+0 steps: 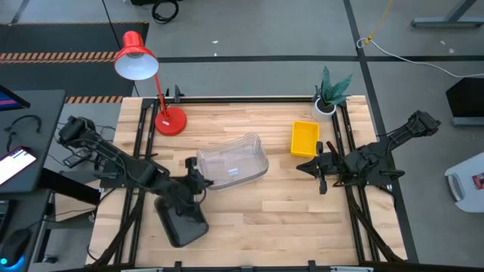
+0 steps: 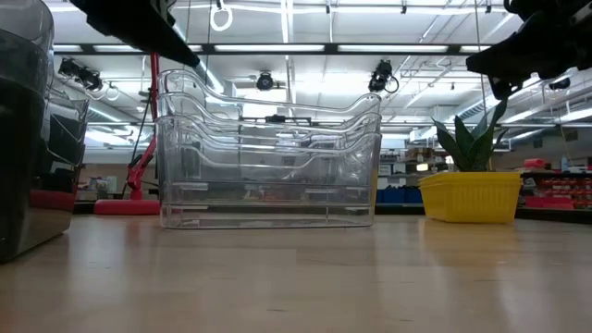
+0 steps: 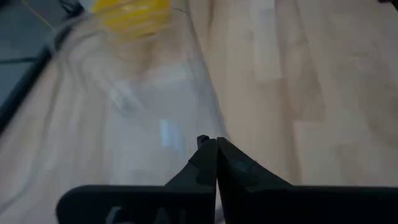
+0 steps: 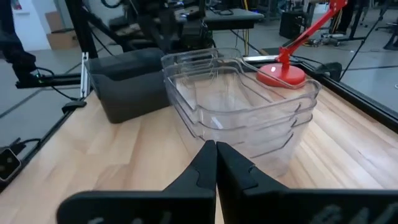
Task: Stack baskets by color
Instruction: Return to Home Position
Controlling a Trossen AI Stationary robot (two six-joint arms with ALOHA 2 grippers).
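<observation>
A stack of clear baskets [image 1: 233, 160] rests bottom-down mid-table; the low view [image 2: 268, 157] and the right wrist view [image 4: 242, 106] show several nested. A small yellow basket [image 1: 305, 139] sits toward the far right. A dark grey basket [image 1: 181, 223] stands near the front left. My left gripper [image 1: 201, 178] is shut with nothing between its fingers, just over the clear stack's left end [image 3: 143, 93]. My right gripper [image 1: 305, 166] hangs shut and empty, right of the clear stack and near the yellow basket. My left gripper has its shut fingertips [image 3: 208, 149] close above the left rim of the clear stack [image 2: 180, 79]. Whether they touch the rim cannot be told.
A red desk lamp [image 1: 170, 121] stands at the far left of the table and a small potted plant [image 1: 329, 94] at the far right corner. Black frame rails [image 1: 344, 143] run along both sides. Bare wood lies toward the near edge, right of the grey basket.
</observation>
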